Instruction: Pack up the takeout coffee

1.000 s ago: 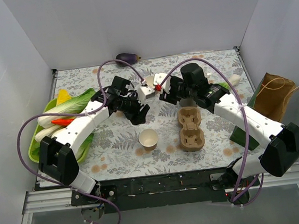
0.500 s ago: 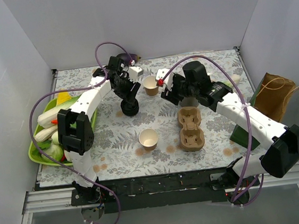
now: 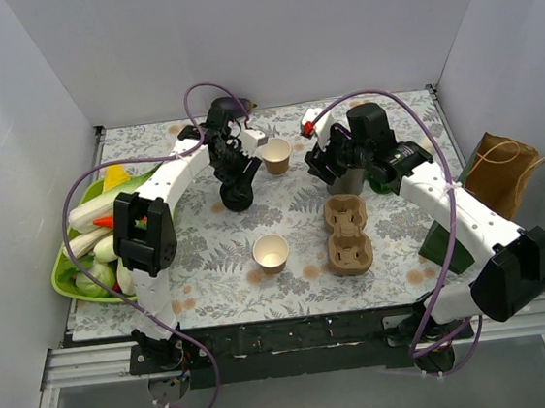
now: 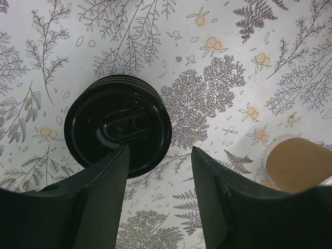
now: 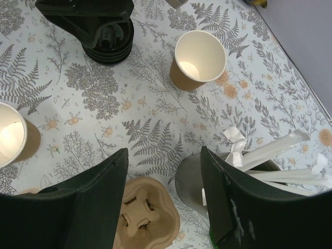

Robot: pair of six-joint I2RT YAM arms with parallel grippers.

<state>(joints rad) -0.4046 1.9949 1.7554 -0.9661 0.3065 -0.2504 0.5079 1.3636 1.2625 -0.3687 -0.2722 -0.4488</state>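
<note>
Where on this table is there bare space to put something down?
Bare cloth lies between the vegetable tray and the near cup, and in the back right corner. Crowded in the middle: lid stack, far cup, cup carriers, straw holder.

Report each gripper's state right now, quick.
Left gripper: open, empty, over the stack of round black plastic lids.
Right gripper: open, empty, hovering by the brown moulded-pulp cup carrier.

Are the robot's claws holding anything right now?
No, nothing. The left claw is open above the stack of black lids, and the right claw is open and empty too.
</note>
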